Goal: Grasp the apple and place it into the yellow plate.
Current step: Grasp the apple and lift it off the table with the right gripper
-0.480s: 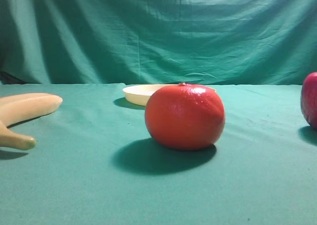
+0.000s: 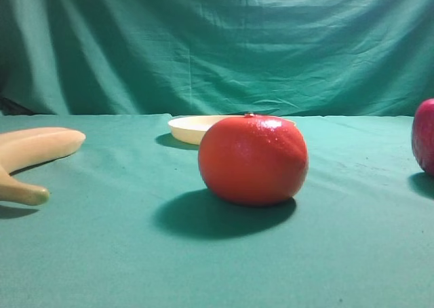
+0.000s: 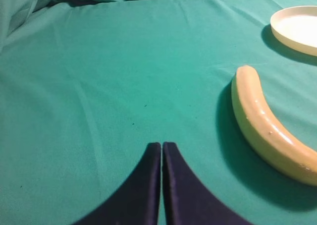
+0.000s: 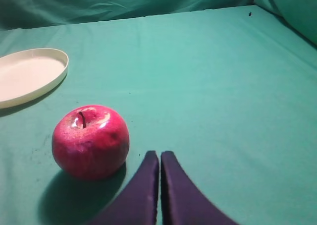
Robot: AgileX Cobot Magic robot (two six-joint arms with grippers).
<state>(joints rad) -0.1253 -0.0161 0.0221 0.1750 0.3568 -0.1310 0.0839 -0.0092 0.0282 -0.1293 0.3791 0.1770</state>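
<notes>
Apple [image 4: 90, 141]: sat upright on the green table [image 4: 208, 86], stem up, free of any grip; seen by the right wrist camera it lay just left of the right fingers, near them but not touching. In the high view only its left part showed at the right edge [image 2: 424, 137].
Yellow plate [image 4: 27, 76]: lay flat, holding nothing, well behind the apple to the left; in the high view it sat behind the orange-red fruit [image 2: 253, 160].
Right gripper [image 4: 159, 158]: dark fingers pressed together, holding nothing, above the cloth.
Left gripper [image 3: 162, 148]: fingers pressed together, holding nothing.
Banana [image 3: 267, 128]: lay on the table to the right of the left fingers, apart from the plate.
</notes>
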